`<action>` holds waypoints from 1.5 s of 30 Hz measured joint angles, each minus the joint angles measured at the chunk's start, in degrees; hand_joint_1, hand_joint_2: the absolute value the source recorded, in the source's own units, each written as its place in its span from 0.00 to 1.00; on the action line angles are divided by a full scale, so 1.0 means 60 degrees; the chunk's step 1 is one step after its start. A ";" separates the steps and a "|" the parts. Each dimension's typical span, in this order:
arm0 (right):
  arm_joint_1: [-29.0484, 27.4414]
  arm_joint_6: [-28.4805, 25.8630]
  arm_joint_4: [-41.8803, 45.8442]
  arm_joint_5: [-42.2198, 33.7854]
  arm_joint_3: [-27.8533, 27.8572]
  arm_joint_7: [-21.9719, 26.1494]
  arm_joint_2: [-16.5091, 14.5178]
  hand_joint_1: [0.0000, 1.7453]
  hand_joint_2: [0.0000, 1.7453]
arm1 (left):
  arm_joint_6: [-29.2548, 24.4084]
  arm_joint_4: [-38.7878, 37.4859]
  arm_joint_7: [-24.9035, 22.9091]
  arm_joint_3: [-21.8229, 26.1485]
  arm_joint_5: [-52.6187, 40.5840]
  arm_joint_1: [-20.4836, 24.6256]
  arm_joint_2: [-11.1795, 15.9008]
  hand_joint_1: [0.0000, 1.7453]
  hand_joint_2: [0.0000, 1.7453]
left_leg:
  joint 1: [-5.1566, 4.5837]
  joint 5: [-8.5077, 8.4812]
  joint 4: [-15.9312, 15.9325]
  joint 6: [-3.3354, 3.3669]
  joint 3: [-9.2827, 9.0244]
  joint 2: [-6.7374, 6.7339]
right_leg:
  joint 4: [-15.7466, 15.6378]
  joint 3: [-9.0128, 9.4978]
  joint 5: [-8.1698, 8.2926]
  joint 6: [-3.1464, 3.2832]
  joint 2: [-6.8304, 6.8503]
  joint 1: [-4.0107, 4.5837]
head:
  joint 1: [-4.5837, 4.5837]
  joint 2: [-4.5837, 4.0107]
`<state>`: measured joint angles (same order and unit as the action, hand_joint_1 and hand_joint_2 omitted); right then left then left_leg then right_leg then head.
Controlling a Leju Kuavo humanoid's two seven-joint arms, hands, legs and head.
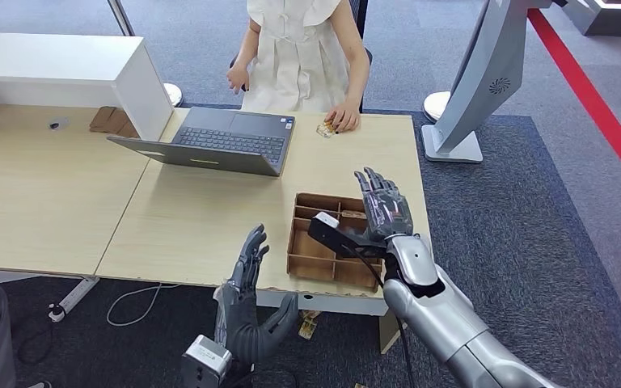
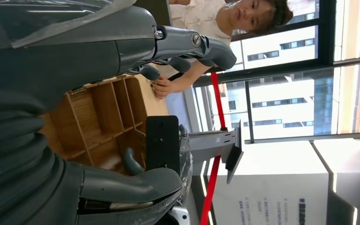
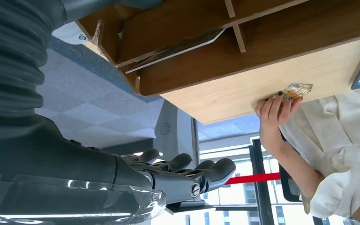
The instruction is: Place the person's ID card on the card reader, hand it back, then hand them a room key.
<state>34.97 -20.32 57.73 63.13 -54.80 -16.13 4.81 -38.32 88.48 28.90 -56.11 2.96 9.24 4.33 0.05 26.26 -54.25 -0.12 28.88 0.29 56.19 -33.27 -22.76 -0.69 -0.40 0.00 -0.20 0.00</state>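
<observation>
A person (image 1: 303, 56) in a pale dress sits at the far side of the wooden table (image 1: 202, 218), one hand (image 1: 344, 118) resting on a small card (image 1: 326, 128) that lies flat on the tabletop near the far edge. An open laptop (image 1: 218, 141) stands just beside it, turned toward the person.

The right hand (image 1: 384, 206) is raised over a brown wooden tray (image 1: 303, 259) with several compartments, fingers stretched out and apart, holding nothing; the card is well apart from it, farther across the table. A black box (image 1: 331, 232) (probably the wrist camera housing, though I cannot tell for sure) sits at that wrist above the tray.

The left hand (image 1: 247, 303) hangs at the near edge of the table, just beside the tray, fingers spread and empty. A white power strip (image 1: 73, 297) lies on the dark carpet under the table.
</observation>
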 joint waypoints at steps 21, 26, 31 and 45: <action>-0.0297 0.0328 0.0491 0.0007 0.0220 -0.0138 0.0258 1.00 1.00 | 0.0268 -0.0036 0.0034 -0.0107 0.0064 0.0145 -0.0091 0.00 1.00 | 0.0000 0.0000 0.0000 0.0000 -0.0001 0.0000 | 0.0000 0.0001 0.0000 0.0000 0.0000 0.0000 | 0.0000 0.0000; -0.0370 0.0329 0.0571 0.0010 0.0304 -0.0141 0.0300 1.00 1.00 | 0.0378 -0.0084 0.0047 -0.0087 0.0029 0.0153 -0.0126 0.00 1.00 | 0.0000 0.0000 0.0000 0.0000 0.0000 0.0000 | 0.0000 0.0001 0.0000 0.0000 0.0000 0.0000 | 0.0000 0.0000; -0.0473 0.0319 0.0679 0.0015 0.0408 -0.0181 0.0358 1.00 1.00 | 0.0484 -0.0087 0.0046 -0.0048 -0.0007 0.0144 -0.0140 0.00 1.00 | 0.0000 0.0000 0.0000 0.0000 0.0000 0.0000 | -0.0001 0.0001 0.0000 0.0000 0.0000 -0.0001 | 0.0000 0.0000; -0.0251 -0.1424 0.1439 0.0185 0.0861 -0.0468 0.0372 1.00 1.00 | 0.0050 -0.0244 0.0248 0.0006 0.0199 0.0174 -0.0231 0.00 1.00 | 0.0000 0.0000 0.0000 0.0000 0.0000 -0.0002 | 0.0001 0.0001 0.0003 0.0003 -0.0003 -0.0001 | 0.0000 0.0000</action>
<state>33.46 -28.86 66.37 64.24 -49.63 -18.94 7.04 -38.02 87.01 30.38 -56.08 4.15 10.28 2.94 0.05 26.25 -54.25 -0.12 28.87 0.28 56.19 -33.27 -22.74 -0.68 -0.42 -0.01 -0.20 0.00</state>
